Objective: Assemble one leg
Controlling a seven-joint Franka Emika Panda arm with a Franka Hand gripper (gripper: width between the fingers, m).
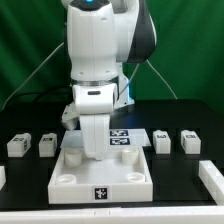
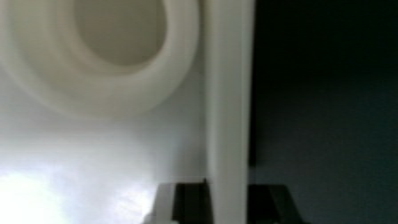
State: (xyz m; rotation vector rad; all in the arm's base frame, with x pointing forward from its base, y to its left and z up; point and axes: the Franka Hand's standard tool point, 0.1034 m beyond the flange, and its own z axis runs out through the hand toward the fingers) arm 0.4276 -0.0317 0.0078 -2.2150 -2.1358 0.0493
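Well, the black counter [image 1: 30, 195] carries a large white panel [image 1: 105, 178], and the gripper [image 1: 92, 148] is down near the middle of its far edge in the exterior view. Its jaws stand nearly closed. The nearest leg [image 1: 47, 145] lies just beside the left end of that edge, clear of the gripper, with a second leg [image 1: 18, 145] beyond it. A third leg [image 1: 162, 140] and a fourth leg [image 1: 190, 141] lie toward the right.

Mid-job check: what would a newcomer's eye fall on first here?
The big white arm dominates the middle of the exterior view, its fingers down at the far edge of the white square panel. Four stubby legs lie on the black table, two at that view's left, two at its right. The wrist view shows a round socket close up.
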